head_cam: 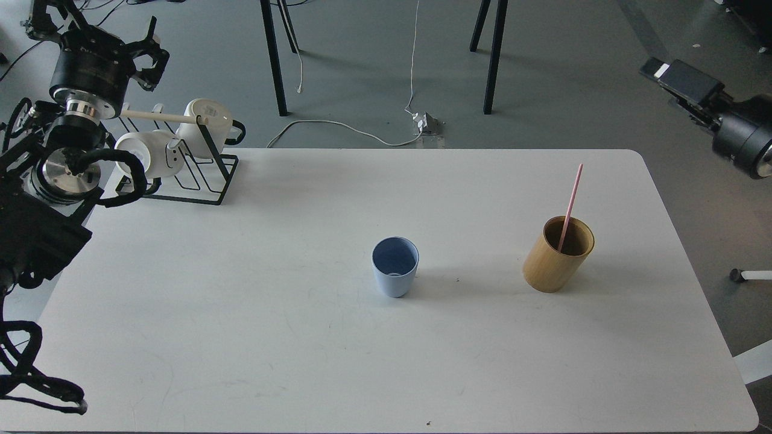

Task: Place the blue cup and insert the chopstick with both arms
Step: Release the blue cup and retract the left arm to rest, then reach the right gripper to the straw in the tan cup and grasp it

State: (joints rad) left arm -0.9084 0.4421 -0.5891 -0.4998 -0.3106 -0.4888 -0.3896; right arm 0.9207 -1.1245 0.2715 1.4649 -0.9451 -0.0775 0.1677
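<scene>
The blue cup (395, 266) stands upright and empty near the middle of the white table (301, 361). The pink chopstick (570, 202) leans in the tan bamboo cylinder (556, 259), to the right of the cup. My left arm is pulled back at the far left, and its gripper (96, 36) is raised above the floor beyond the table's back left corner. It is seen from the side and dark. My right gripper (680, 81) hangs off the table at the upper right, well away from the cylinder. Both hold nothing that I can see.
A black wire mug rack (199, 181) with white mugs (208, 120) and a pale wooden rod stands at the back left corner, right beside my left arm. Chair legs and cables lie on the floor behind the table.
</scene>
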